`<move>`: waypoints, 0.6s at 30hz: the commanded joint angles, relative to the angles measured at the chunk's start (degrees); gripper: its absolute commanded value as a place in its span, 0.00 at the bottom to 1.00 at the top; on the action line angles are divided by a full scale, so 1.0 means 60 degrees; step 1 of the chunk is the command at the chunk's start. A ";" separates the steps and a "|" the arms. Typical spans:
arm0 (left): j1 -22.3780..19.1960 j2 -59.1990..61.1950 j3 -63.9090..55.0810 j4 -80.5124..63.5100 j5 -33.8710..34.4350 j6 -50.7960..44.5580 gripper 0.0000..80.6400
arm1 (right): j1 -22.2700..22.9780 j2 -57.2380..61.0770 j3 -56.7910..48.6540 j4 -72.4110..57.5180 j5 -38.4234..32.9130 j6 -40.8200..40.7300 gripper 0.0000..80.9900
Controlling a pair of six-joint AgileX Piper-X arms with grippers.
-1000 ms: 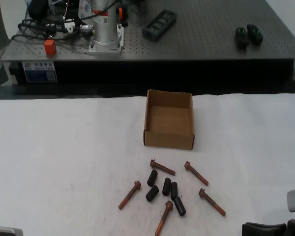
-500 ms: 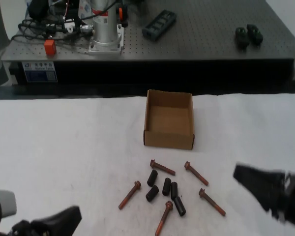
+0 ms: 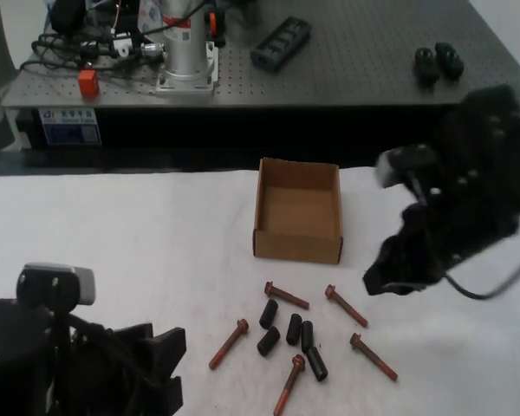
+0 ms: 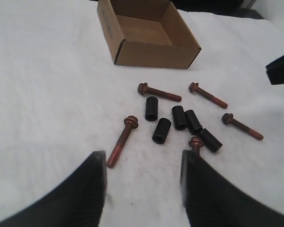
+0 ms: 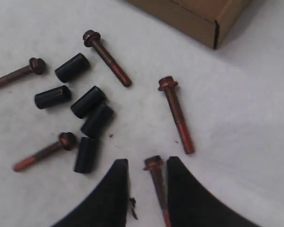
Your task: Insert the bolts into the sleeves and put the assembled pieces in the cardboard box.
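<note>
High view, cardboard box: the cardboard box stands open-topped at frame centre on the white cloth. I see nothing inside it, so I judge that no piece is assembled yet.
High view, parts: five bolts and five sleeves lie loose just below the box. The sleeves are bunched in the middle and the bolts are fanned around them, near enough to the box for a short carry.
High view, arms: the left arm is at lower left and the right arm at centre right. They flank the pile, I think so that each can take one half of a pair.
Left wrist view, left gripper: the left gripper has its fingers spread wide with only cloth between them. The parts lie ahead of it and the box lies beyond them.
Left wrist view, nearest part: the near bolt lies just ahead of one finger, apart from it.
Right wrist view, right gripper: the right gripper has its fingers parted, and the framed bolt shows in the gap. I read this as lining up on it, not gripping.
Right wrist view, surroundings: the sleeves cluster beyond the fingers, and a corner of the box lies farther off.
</note>
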 commanded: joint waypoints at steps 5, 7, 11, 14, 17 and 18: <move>0.0033 0.0546 -0.0231 -0.0089 0.0264 0.0100 0.45 | 0.0996 0.2776 -0.2237 0.1033 0.1526 -0.1092 0.26; 0.0033 0.0546 -0.0231 -0.0064 0.0274 0.0100 0.45 | 0.1180 0.3208 -0.2559 0.1239 0.1896 -0.1164 0.26; 0.0033 0.0546 -0.0231 -0.0065 0.0274 0.0164 0.45 | 0.1452 0.3853 -0.2956 0.1395 0.2963 -0.1293 0.26; 0.0033 0.0546 -0.0231 -0.0065 0.0310 0.0181 0.45 | 0.1528 0.4191 -0.3065 0.1255 0.3086 -0.1293 0.26; 0.0033 0.0546 -0.0231 -0.0048 0.0307 0.0181 0.45 | 0.1529 0.4447 -0.3091 0.1038 0.3269 -0.1293 0.26; 0.0033 0.0546 -0.0231 -0.0023 0.0307 0.0181 0.45 | 0.1529 0.4526 -0.3091 0.0969 0.3408 -0.1293 0.25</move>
